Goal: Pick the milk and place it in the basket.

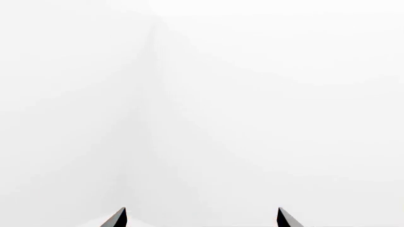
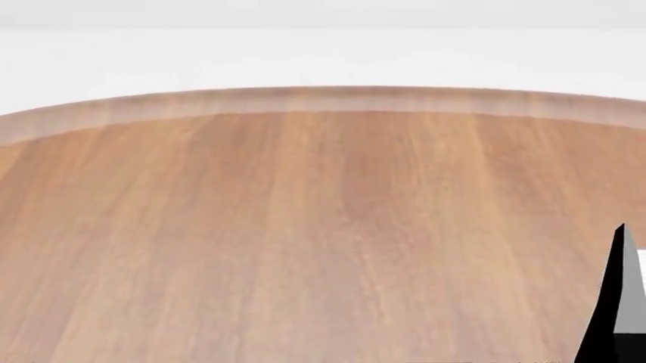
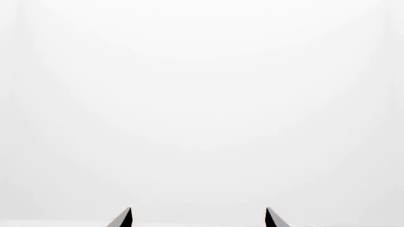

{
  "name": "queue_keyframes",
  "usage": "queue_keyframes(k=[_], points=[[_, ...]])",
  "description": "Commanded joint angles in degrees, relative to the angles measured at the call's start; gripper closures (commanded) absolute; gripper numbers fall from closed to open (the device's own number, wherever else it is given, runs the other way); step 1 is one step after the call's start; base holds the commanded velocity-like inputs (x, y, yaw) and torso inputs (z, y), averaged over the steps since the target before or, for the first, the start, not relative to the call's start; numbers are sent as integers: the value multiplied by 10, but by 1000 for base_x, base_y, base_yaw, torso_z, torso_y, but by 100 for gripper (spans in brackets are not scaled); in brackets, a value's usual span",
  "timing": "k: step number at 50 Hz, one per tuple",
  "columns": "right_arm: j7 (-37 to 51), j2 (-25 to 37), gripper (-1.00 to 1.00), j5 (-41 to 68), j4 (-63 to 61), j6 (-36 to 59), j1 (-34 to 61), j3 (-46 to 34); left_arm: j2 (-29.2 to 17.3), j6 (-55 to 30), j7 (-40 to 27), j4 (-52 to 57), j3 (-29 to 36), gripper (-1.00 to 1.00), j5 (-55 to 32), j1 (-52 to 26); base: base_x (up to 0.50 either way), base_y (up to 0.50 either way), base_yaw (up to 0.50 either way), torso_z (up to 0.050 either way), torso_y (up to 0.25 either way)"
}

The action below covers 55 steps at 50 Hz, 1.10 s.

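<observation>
Across the head view spreads a wooden table (image 2: 302, 242), its curved pale edge running along the upper part of the frame with white background above. At the lower right corner a dark pointed part of the right gripper (image 2: 616, 302) juts upward, cut off by the frame edge — its arm is out of sight. Both wrist views face blank white. The left gripper (image 1: 202, 218) shows only two dark fingertips (image 1: 117, 218) at the bottom edge, set wide apart with nothing between them; the right gripper (image 3: 198, 218) shows the same, its tips (image 3: 123, 218) spread wide and holding nothing. No writing or label can be read anywhere. Neither the milk nor the basket appears in any view, so where they stand cannot be told.
</observation>
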Motion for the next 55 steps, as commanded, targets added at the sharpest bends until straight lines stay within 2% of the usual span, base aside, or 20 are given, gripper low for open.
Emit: queue_keyframes(k=[1,9,16,20,26,35,55], points=[[1,-3,-100,-26,15,-7,2,-3,10,14,11,-5,-8,-100,20,3,500,-5,0,0,0],[2,37,-100,5,17,12,16,5,10,16,11,-6,0,-100,25,4,1,0,0,0,0],[-75,106,-100,20,51,12,33,-9,9,17,10,-6,4,-100,28,4,0,0,0,0,0],[-130,131,-100,14,52,-7,30,-15,9,18,10,-7,7,-100,29,4,0,0,0,0,0],[-157,155,-100,28,60,-5,38,-32,7,17,8,-5,5,-100,26,4,0,0,0,0,0],[-216,189,-100,29,94,-4,67,-111,6,17,7,-5,6,-100,25,5,0,0,0,0,0],[-306,197,-100,-22,149,0,160,-315,4,21,7,-8,9,-100,24,6,0,0,0,0,0]])
